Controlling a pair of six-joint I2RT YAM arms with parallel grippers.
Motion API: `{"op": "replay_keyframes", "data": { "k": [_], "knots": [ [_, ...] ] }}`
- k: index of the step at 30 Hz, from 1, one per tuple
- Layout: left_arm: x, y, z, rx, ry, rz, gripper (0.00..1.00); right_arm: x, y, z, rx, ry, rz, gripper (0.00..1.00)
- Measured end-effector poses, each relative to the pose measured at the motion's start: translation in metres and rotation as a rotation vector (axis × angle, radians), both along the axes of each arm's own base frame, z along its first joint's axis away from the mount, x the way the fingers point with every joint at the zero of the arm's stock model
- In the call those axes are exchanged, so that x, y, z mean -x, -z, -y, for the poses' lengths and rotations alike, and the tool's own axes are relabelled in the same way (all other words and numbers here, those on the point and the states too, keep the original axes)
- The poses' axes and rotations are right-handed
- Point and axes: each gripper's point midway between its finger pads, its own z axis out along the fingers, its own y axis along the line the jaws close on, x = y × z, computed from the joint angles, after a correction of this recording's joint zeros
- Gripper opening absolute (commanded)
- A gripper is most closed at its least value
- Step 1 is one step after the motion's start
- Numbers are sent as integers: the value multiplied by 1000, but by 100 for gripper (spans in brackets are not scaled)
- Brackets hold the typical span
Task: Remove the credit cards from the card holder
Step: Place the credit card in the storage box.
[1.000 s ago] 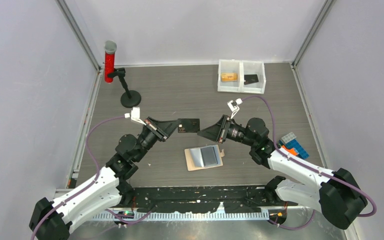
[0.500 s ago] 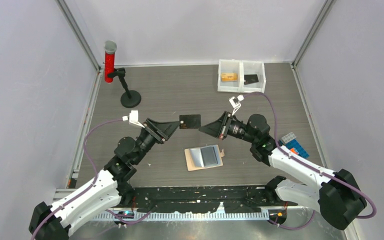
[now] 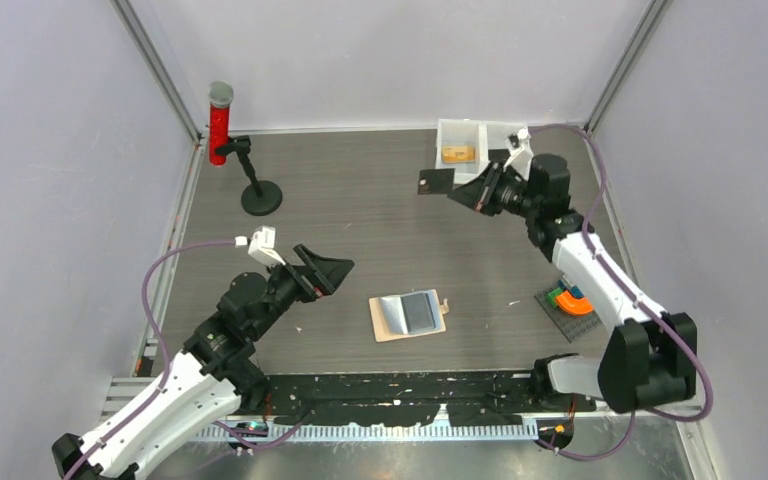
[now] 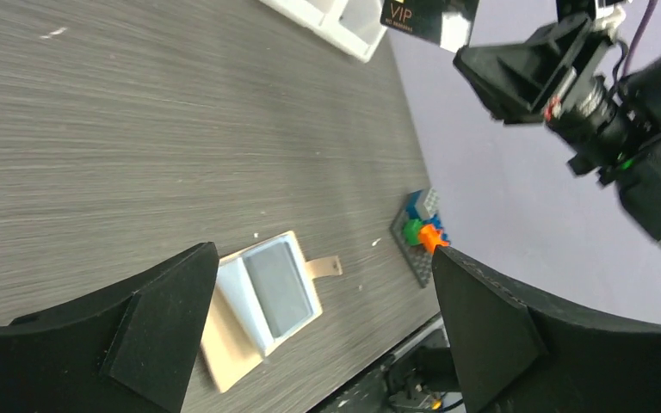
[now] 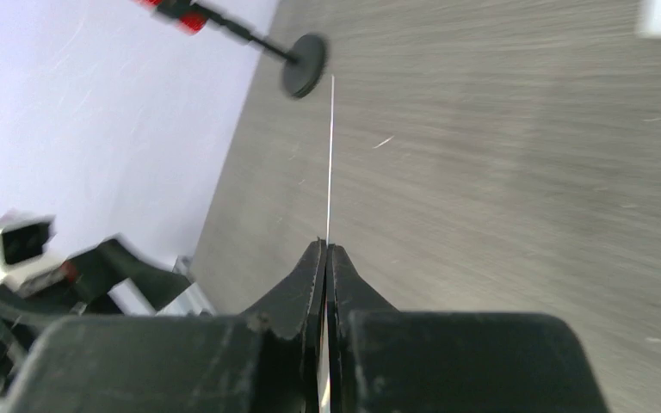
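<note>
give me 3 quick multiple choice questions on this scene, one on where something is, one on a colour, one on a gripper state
1. Where is the card holder?
A) lying open on the table, near its middle
B) propped upright against the back wall
C) lifted in the air

2. What colour is the credit card in the right gripper?
A) white
B) black
C) red

3. The left gripper is:
A) shut on a second card
B) shut on the holder
C) open and empty

Answers:
1 A, the tan holder lies spread flat on the tabletop.
2 B, the top view shows its dark face.
3 C, the left wrist view shows its fingers wide apart with nothing between them.
</note>
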Motion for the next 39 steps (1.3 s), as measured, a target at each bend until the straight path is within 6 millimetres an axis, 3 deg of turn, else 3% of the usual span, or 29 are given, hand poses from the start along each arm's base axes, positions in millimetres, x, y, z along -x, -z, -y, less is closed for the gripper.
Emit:
{"op": "replay_keyframes", "data": {
  "k": [9, 13, 16, 20, 28, 32, 39],
  "knots": [
    [14, -20, -23, -248, 23, 23, 99, -112, 24, 107, 204, 243, -168, 5],
    [18, -16, -30, -357, 49, 14, 99, -153, 33, 150, 296, 337, -231, 5],
    [21, -7, -33, -425, 70, -1, 99, -181, 34, 170, 362, 377, -252, 5],
    [24, 6, -37, -502, 99, -21, 99, -209, 41, 184, 427, 399, -269, 5],
    [24, 15, -45, -590, 111, -8, 99, -243, 93, 205, 496, 413, -368, 5],
    [22, 14, -48, -604, 94, 5, 99, -246, 115, 208, 506, 402, -403, 5],
    [20, 10, -53, -618, 72, 28, 99, -252, 136, 203, 489, 352, -412, 5]
  ]
}}
